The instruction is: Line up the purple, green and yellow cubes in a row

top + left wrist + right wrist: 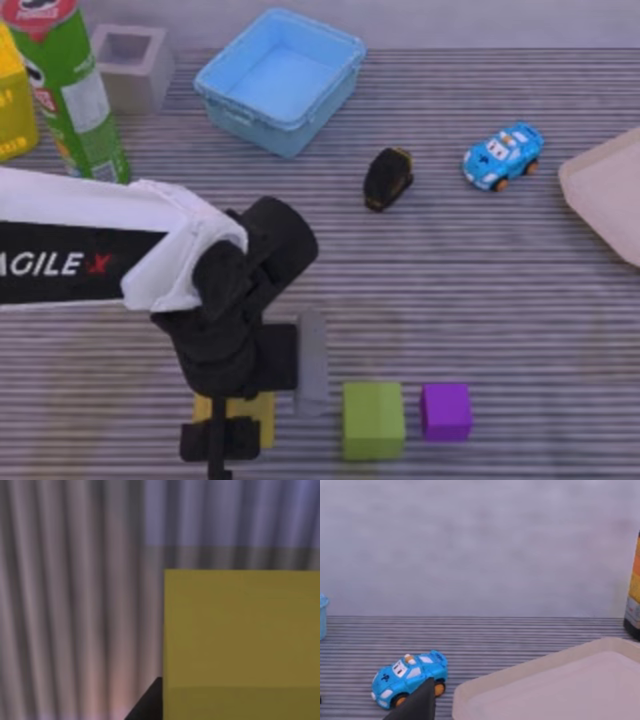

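Top view, looking down on a striped grey table point(520, 300). The left arm, white w/ AgileX lettering on a black band, comes in from the left edge and bends down toward the bottom centre-left of the frame. Its black left gripper point(222, 440) sits over the yellow cube point(258, 415), which shows only partly, at bottom left of centre, under the wrist. Can't tell whether the fingers are spread or pinching the cube; wrist hides them.

Just right of the yellow cube, bottom centre, is the green cube point(373, 420). Just right of that, w/ a small gap, the purple cube point(445, 411). All 3 lie roughly in one row along the bottom edge.

Left wrist view: the yellow cube point(240, 640) fills the lower right of the frame, close up, on the striped surface; a dark finger tip point(149, 702) shows at bottom centre, beside the cube's edge.

Other items in top view: light blue bin point(222, 80) upper centre, hollow grey block point(150, 75) upper left, green can point(75, 90) and yellow carton point(14, 105) far upper left, small black object point(388, 178) centre, blue toy car point(503, 155) upper right, beige tray point(610, 190) at right edge.

Right gripper isn't seen in top view. Right wrist view shows the toy car point(410, 678) lower left and the tray point(560, 690) lower right; its one dark finger tip point(417, 705) at bottom doesn't tell me how the fingers stand.
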Action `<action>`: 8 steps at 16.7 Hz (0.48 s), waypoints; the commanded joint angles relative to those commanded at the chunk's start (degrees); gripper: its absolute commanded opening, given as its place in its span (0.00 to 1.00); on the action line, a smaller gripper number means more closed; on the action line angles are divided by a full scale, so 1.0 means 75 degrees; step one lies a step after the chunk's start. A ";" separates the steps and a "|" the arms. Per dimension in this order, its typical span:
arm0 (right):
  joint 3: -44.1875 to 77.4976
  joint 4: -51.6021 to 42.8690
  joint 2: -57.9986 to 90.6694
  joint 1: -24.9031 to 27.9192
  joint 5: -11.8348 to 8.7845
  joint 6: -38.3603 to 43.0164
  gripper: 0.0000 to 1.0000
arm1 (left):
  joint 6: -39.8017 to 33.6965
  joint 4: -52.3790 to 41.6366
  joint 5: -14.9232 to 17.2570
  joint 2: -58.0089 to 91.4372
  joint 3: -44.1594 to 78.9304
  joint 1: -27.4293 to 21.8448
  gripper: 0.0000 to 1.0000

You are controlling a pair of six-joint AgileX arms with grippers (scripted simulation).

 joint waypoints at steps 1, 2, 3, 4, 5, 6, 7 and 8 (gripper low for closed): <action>0.0000 0.0000 0.0000 0.0000 0.0000 0.0000 1.00 | 0.0000 0.0000 0.0000 0.0000 0.0000 0.0000 0.00; 0.0000 0.0000 0.0000 0.0000 0.0000 0.0000 1.00 | 0.0000 0.0000 0.0000 0.0000 0.0000 0.0000 0.00; 0.0000 0.0000 0.0000 0.0000 0.0000 0.0000 1.00 | 0.0000 0.0000 0.0000 0.0000 0.0000 0.0000 0.08; 0.0000 0.0000 0.0000 0.0000 0.0000 0.0000 1.00 | 0.0000 0.0000 0.0000 0.0000 0.0000 0.0000 0.15; 0.0000 0.0000 0.0000 0.0000 0.0000 0.0000 1.00 | 0.0000 0.0000 0.0000 0.0000 0.0000 0.0000 0.23; 0.0000 0.0000 0.0000 0.0000 0.0000 0.0000 1.00 | 0.0000 0.0000 0.0000 0.0000 0.0000 0.0000 0.30; 0.0000 0.0000 0.0000 0.0000 0.0000 0.0000 1.00 | 0.0000 0.0000 0.0000 0.0000 0.0000 0.0000 0.38; 0.0000 0.0000 0.0000 0.0000 0.0000 0.0000 1.00 | 0.0000 0.0000 0.0000 0.0000 0.0000 0.0000 0.45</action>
